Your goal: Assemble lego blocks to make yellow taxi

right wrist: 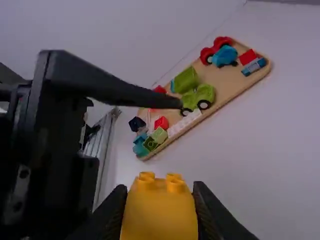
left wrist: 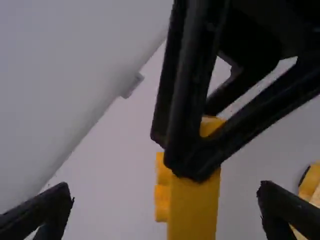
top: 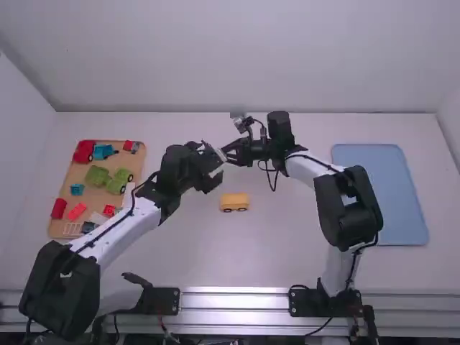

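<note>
While the left gripper [top: 214,167] was spread wide, empty, a yellow studded plastic block [right wrist: 160,215] was clamped by the right gripper [top: 227,154].

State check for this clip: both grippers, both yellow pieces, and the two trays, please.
Left gripper: open, fingers wide apart
Right gripper: shut on the yellow block
Yellow block: held off the table, not joined to the wheeled piece
Yellow wheeled piece: on the table, wheels down, unheld
Wooden tray: holding assorted pieces
Blue tray: flat on the table
</note>
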Controlling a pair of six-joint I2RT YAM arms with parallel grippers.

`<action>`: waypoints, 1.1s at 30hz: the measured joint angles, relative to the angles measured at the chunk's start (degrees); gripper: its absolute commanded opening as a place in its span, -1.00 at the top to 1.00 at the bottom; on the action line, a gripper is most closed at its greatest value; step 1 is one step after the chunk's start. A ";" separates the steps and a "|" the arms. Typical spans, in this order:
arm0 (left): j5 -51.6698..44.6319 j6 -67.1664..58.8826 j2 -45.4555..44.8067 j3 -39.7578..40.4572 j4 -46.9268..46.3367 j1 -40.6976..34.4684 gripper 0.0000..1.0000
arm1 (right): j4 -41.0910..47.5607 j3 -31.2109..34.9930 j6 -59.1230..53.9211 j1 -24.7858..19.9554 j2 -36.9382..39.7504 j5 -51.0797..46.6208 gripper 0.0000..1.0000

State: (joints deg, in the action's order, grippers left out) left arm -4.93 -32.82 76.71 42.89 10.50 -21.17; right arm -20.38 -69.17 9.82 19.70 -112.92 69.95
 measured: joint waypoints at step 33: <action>-41.99 -1.79 11.80 17.16 -29.33 11.52 -0.90 | 5.25 0.00 -37.38 -2.38 0.00 10.08 0.75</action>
State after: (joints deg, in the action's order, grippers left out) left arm -46.92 -34.61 88.51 60.05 -18.83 -9.65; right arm -15.14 -69.17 -27.55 17.32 -112.92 80.03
